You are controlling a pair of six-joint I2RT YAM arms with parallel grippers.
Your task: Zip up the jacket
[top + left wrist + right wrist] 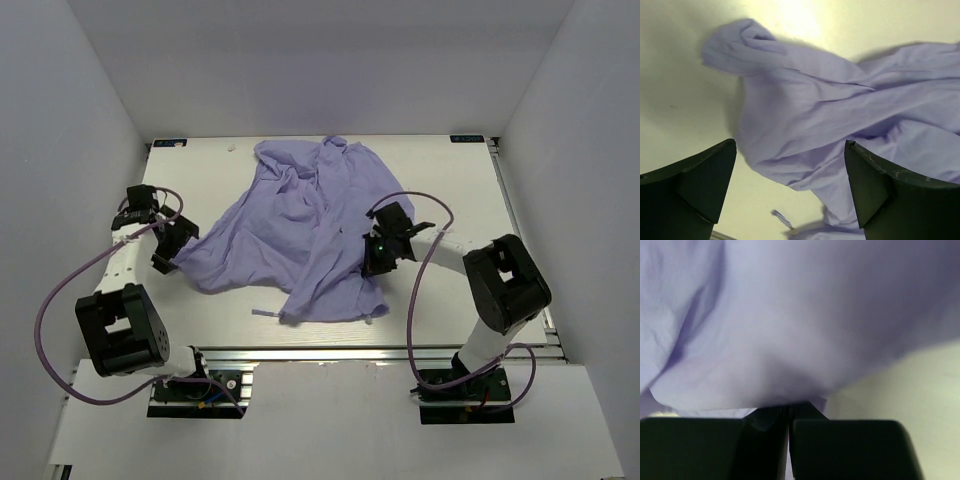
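Observation:
The lavender jacket (300,225) lies crumpled in the middle of the table, soft and wrinkled. My left gripper (175,255) is open at the jacket's left edge, and in the left wrist view its two dark fingers (880,190) stand wide apart over a hemmed fold of the jacket (840,115). My right gripper (372,262) is at the jacket's right edge, and in the right wrist view (789,412) its jaws are pressed together with the jacket fabric (790,330) pinched at their tips. The zipper is not visible.
A thin cord end with a pale tip (782,220) lies on the white table (470,190) near the left fingers. Grey walls surround the table on three sides. A metal rail (380,352) runs along the near edge.

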